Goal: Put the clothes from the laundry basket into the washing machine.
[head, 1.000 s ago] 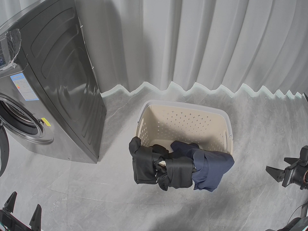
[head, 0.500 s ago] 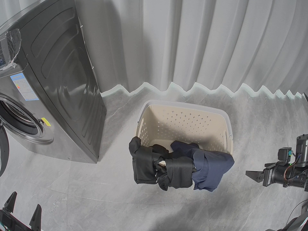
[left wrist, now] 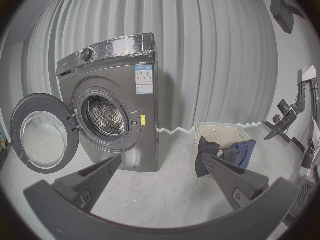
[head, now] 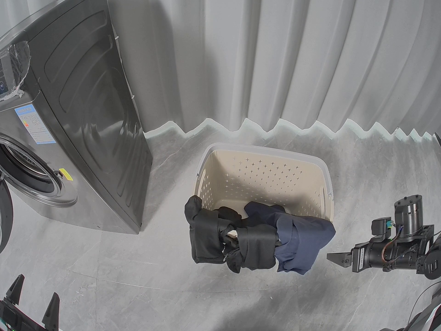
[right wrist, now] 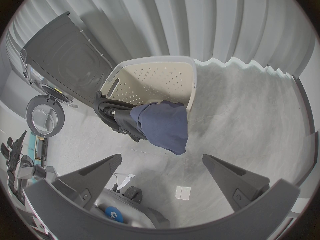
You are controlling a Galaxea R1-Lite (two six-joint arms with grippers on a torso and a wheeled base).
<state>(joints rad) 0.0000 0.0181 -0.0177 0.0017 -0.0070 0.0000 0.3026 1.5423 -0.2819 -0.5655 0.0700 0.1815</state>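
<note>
A cream laundry basket (head: 264,150) with a white rim stands on the floor in the middle. Black clothes (head: 216,240) and a navy garment (head: 301,240) hang over its near rim. My right gripper (head: 337,258) is open and empty, level with the navy garment and a short way to its right. The right wrist view has the navy garment (right wrist: 163,127) just beyond the right gripper (right wrist: 161,157). My left gripper (head: 32,299) is open and empty, low at the near left. The grey washing machine (head: 87,116) stands at the left, its door (left wrist: 43,132) swung open and the drum (left wrist: 106,115) exposed.
A pleated white curtain (head: 275,51) closes off the back behind the basket and the machine. Bare grey floor (head: 151,263) lies between the machine and the basket and in front of both.
My right arm has moved left from the right edge toward the basket, bringing its gripper close to the navy garment. The left arm, basket and clothes are where they were.
</note>
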